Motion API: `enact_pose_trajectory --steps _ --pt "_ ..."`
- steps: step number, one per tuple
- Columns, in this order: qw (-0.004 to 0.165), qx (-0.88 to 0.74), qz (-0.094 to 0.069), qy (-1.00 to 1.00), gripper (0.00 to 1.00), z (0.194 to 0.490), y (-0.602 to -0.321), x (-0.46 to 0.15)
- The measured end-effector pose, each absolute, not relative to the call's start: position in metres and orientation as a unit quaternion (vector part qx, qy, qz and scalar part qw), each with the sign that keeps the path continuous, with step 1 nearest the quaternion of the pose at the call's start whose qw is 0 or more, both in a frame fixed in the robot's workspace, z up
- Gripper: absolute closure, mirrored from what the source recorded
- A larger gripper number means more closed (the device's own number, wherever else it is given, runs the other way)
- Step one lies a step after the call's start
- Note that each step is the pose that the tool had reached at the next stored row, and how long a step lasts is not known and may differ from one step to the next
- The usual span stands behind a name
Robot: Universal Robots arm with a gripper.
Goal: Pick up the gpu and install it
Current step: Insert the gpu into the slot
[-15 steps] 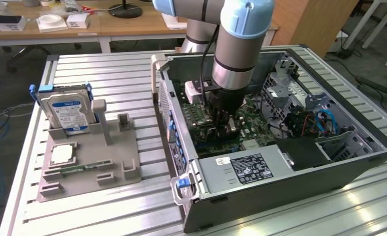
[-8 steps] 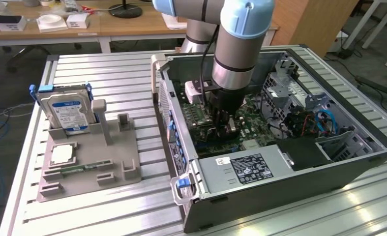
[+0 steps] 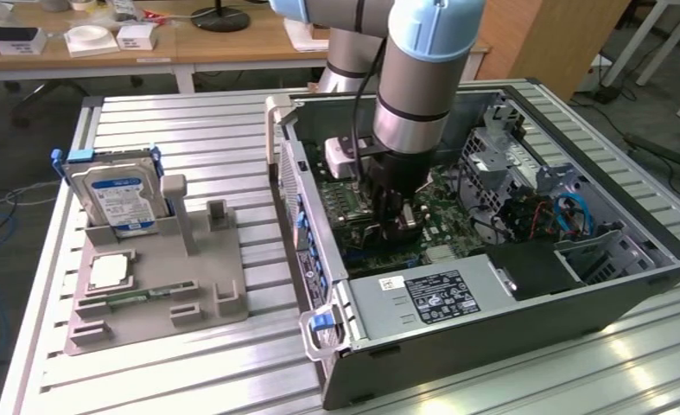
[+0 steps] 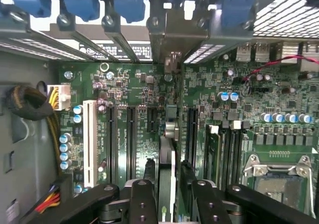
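The gripper [image 4: 168, 194] is part open around the single gpu [image 4: 167, 149], edge-on over the motherboard [image 4: 139, 84] inside the computer case [image 3: 616, 294]. Its long axis runs along the slots toward the case's rear brackets. One hard drive [image 3: 118, 194] stands in the holder [image 3: 155, 303].

In the exterior view the arm [image 3: 415, 78] is cut off by the top edge, and it hides part of the motherboard [image 3: 455, 226]. The gpu [image 4: 168, 149] shows edge-on, its lower end cut off by the wrist view's edge.

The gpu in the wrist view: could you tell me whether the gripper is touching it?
Not touching. In the wrist view the gripper jaws stand open on either side of the edge-on gpu above the motherboard.
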State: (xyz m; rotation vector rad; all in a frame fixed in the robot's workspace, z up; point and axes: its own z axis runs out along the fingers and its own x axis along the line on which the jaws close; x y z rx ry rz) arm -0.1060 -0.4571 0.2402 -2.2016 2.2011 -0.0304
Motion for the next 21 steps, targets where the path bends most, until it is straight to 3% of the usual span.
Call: enact_pose_trajectory --steps 10,15,18,21 --pt "0.015 -0.707 -0.011 0.707 0.66 0.27 -0.457 -0.106" --pt "0.016 -0.707 -0.01 0.707 0.67 0.271 -0.457 -0.106" --pt "0.016 -0.707 -0.01 0.707 0.86 0.271 -0.457 -0.106" --pt "0.016 -0.707 -0.01 0.707 0.9 0.271 -0.457 -0.106"
